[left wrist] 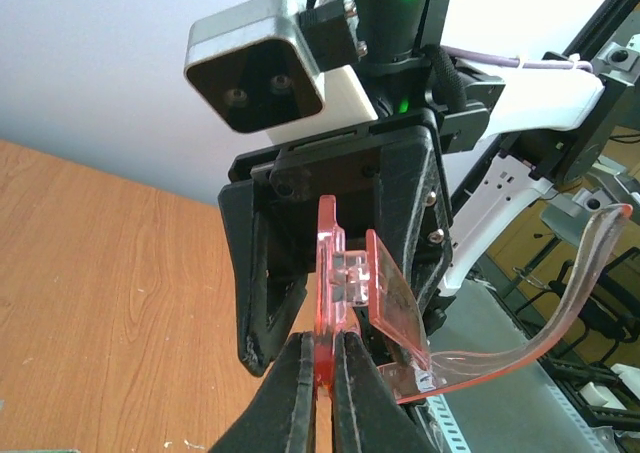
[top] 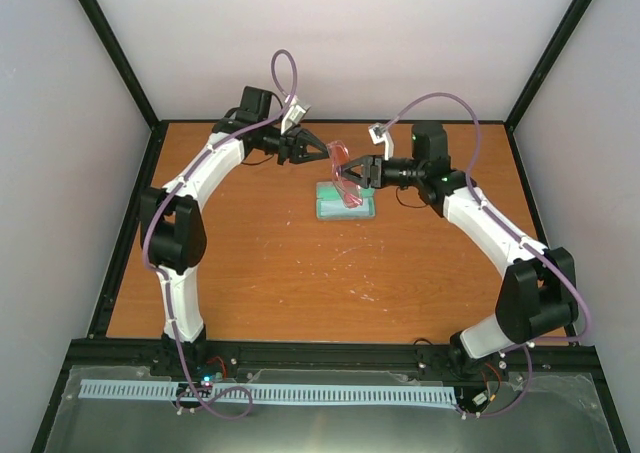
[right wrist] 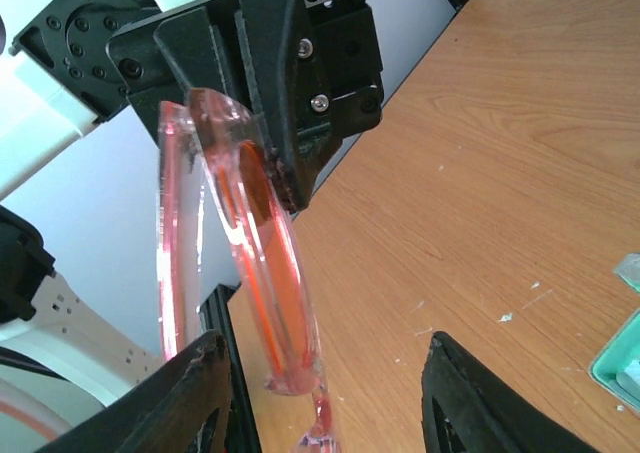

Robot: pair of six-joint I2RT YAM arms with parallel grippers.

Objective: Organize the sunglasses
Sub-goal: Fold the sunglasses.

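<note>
The sunglasses, a translucent red-pink pair, hang in the air above the back middle of the table. My left gripper is shut on them; in the left wrist view its fingertips pinch the edge of the sunglasses, and one arm curves off to the right. My right gripper faces it from the right and stands open. In the right wrist view its fingers straddle the sunglasses without touching them.
A green and pale grey-blue case lies open on the orange table, just below the sunglasses; its corner shows in the right wrist view. Black frame posts and white walls enclose the table.
</note>
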